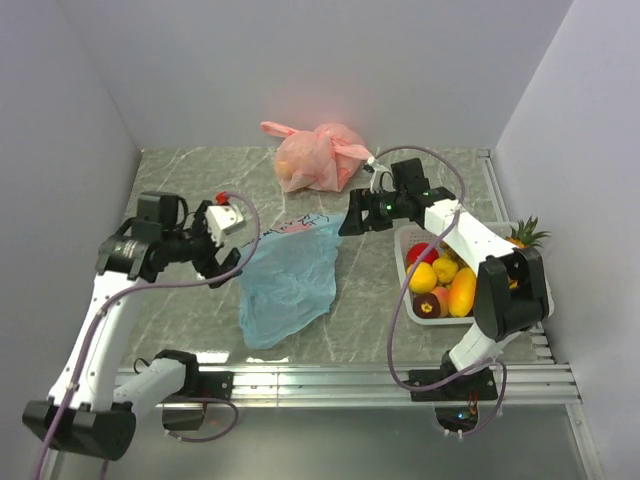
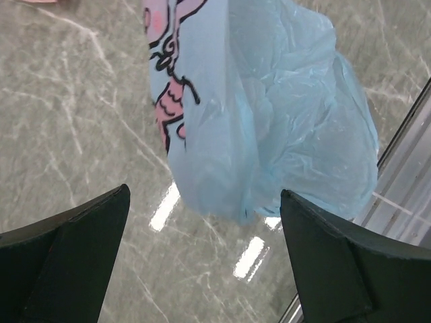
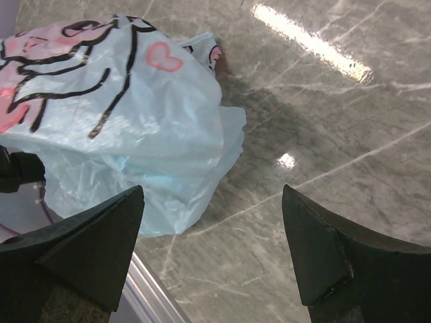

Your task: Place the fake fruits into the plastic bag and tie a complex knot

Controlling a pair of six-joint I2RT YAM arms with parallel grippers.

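Observation:
The light-blue plastic bag with pink and black cartoon print sits puffed up on the marble table between the arms; it also shows in the left wrist view and the right wrist view. The fake fruits, red, yellow, orange and dark purple, sit in a white basket at the right, with the pineapple behind. My left gripper is open and empty just left of the bag. My right gripper is open and empty above the bag's far right corner.
A knotted pink-orange bag sits at the back of the table. A metal rail runs along the near edge. Grey walls close in on the left, right and back.

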